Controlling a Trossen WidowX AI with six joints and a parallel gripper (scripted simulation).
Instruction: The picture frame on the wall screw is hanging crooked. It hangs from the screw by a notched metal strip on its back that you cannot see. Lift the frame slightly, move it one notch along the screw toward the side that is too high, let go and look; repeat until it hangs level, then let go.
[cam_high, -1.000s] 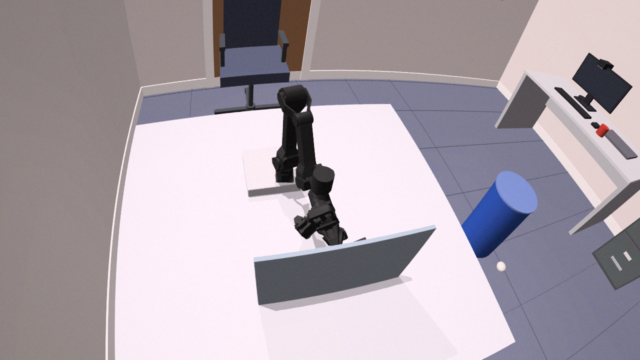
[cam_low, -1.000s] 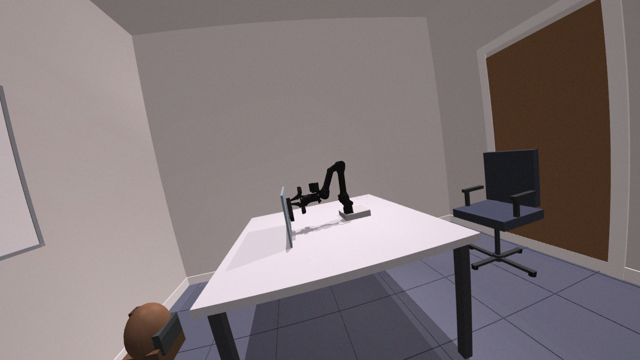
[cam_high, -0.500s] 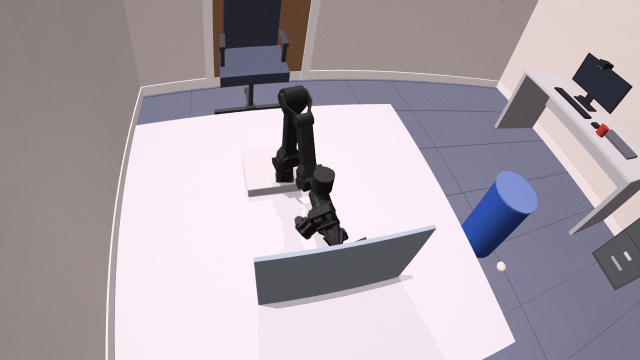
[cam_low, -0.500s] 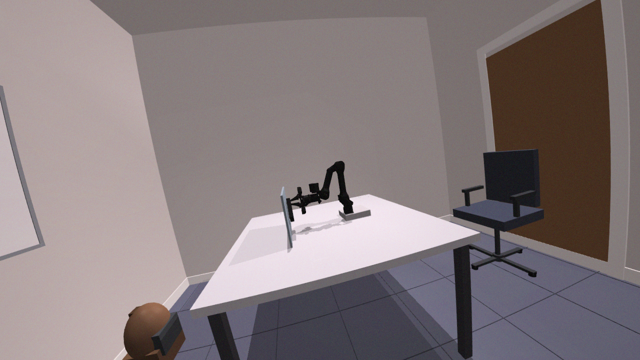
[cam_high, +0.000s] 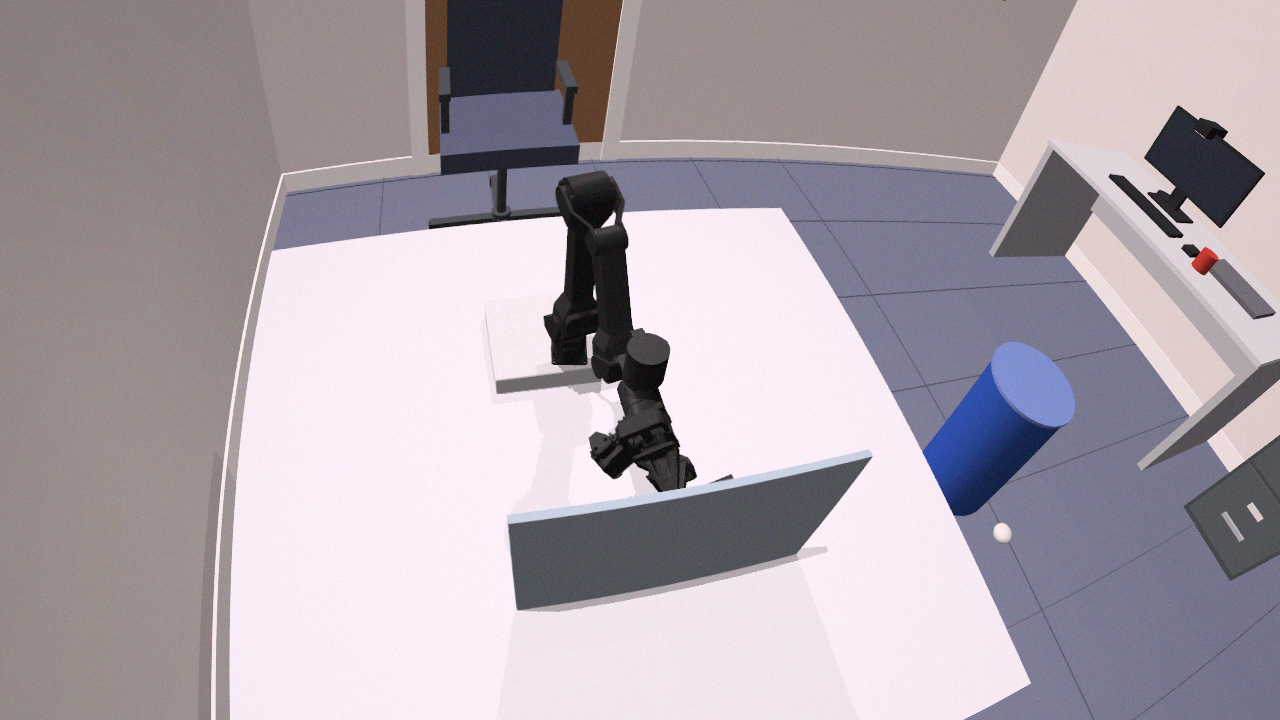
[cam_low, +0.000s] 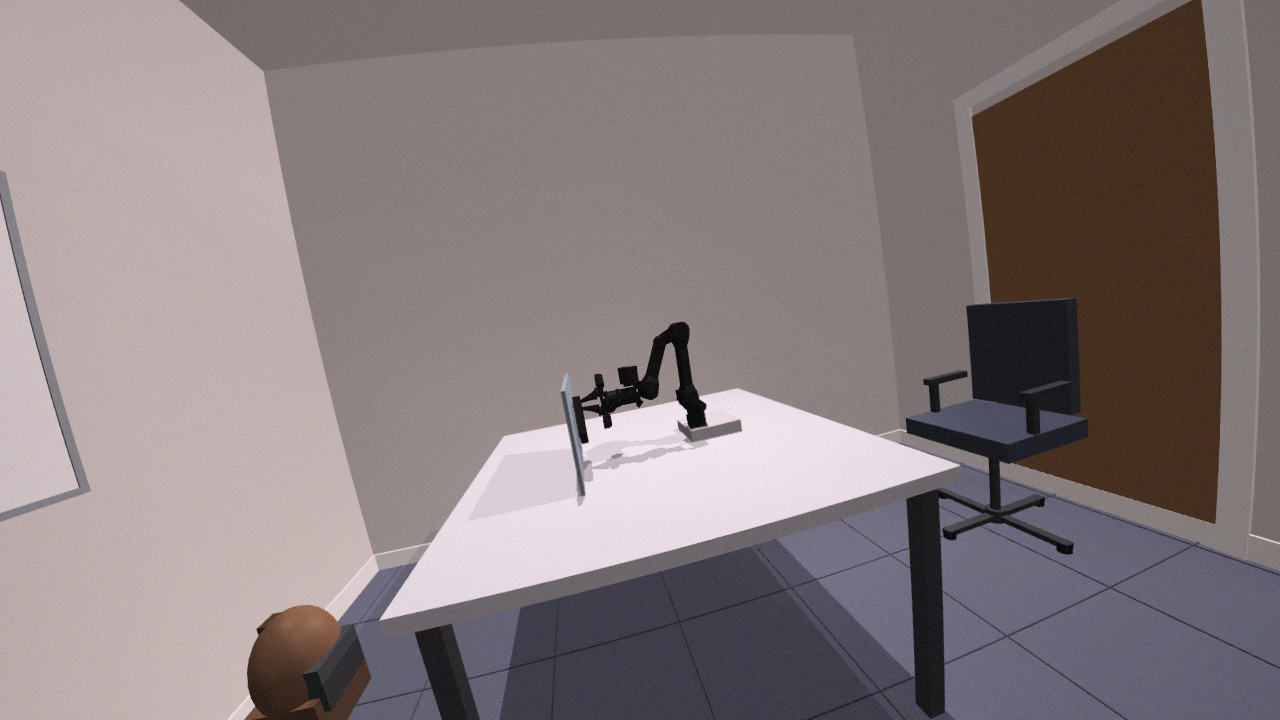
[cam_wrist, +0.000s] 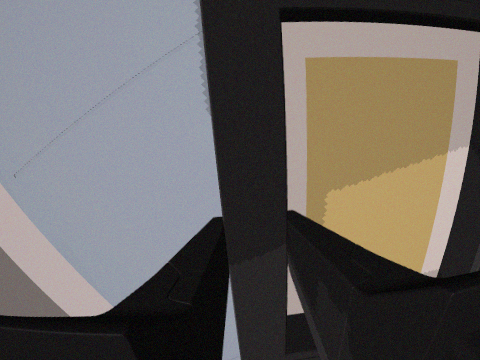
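Observation:
The black picture frame has a pale mat and a yellow picture. It stands close in front of the upright blue-grey panel. Only a sliver of the frame shows over the panel's top edge in the top view. My gripper is shut on the frame's side bar, one finger on each side of it. The screw and the notched strip are hidden. I cannot tell from these views whether the frame is level.
The arm's grey base block sits on the white table behind the gripper. A blue cylinder stands on the floor beside the table. An office chair is beyond the table.

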